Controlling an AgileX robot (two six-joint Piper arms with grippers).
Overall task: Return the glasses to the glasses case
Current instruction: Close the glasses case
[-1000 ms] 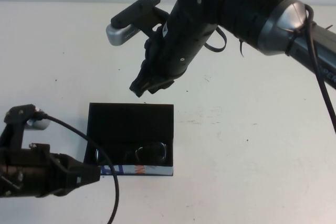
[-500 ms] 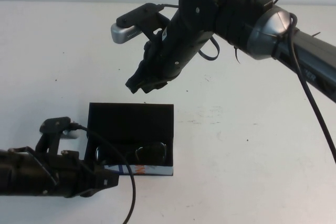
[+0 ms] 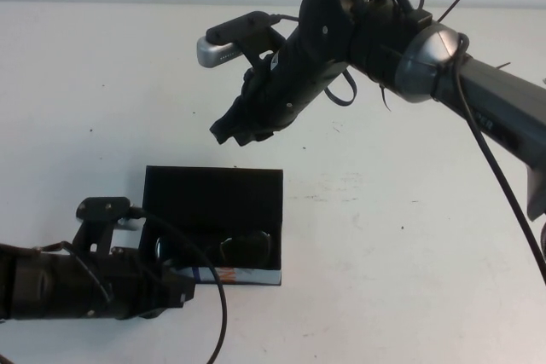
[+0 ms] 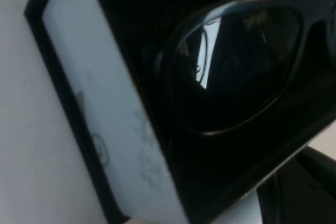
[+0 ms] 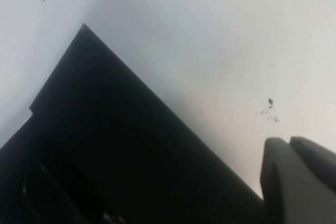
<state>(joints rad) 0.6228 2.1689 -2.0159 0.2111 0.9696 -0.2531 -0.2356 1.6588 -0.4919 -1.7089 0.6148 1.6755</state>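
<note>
The glasses case (image 3: 213, 196) lies open on the white table, its lid standing toward the far side. The dark-framed glasses (image 3: 246, 249) lie inside it along the near wall. In the left wrist view one lens (image 4: 236, 72) fills the frame, beside the pale patterned side strip (image 4: 105, 124). My left gripper (image 3: 175, 290) is low at the case's near left corner, against the patterned strip. My right gripper (image 3: 235, 130) hangs above the table just beyond the lid, shut and empty. Its fingers (image 5: 294, 179) are pressed together, near the black case (image 5: 121, 150).
The white table (image 3: 409, 236) spreads on all sides of the case. The right arm's body and cable (image 3: 401, 31) reach over the far right. The left arm's cable (image 3: 213, 296) loops over the case's near left part.
My left arm has pushed rightward along the near edge, bringing its gripper up to the case's near left corner. My right gripper has shifted slightly, staying above the lid's far side.
</note>
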